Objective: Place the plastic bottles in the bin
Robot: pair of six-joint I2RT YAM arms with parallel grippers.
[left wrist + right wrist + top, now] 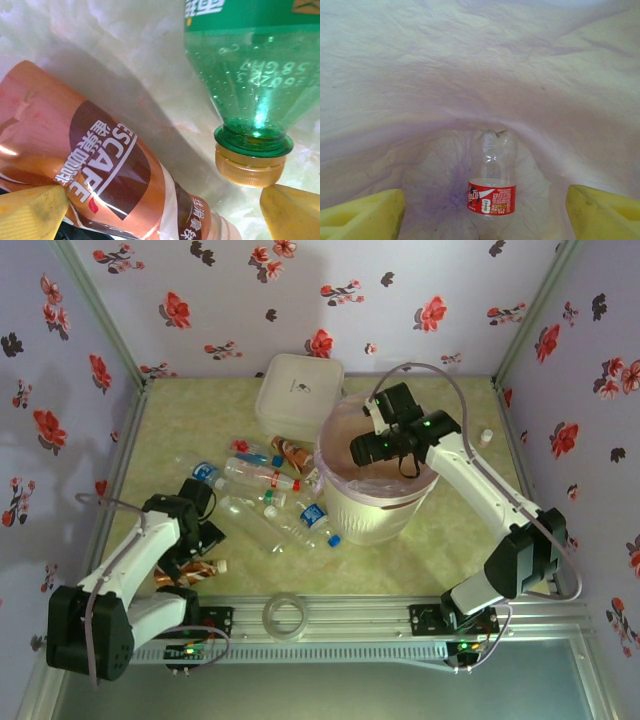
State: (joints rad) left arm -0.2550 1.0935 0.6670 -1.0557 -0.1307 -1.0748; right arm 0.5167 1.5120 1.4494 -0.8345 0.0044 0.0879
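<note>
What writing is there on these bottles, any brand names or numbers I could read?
"ESCAFE", the word's start out of sight, with Chinese characters beside it: on the brown label of the brown-orange bottle.
Printed code on the green bottle: seen reversed through the plastic, not surely legible.
Red label on the clear bottle in the bin: too small to read.
Bottle labels in the top view: too small to read.

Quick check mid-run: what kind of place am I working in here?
Probably a staged test booth: floral-print walls, an aluminium frame rail, and plastic bottles strewn beside a lined bin.
</note>
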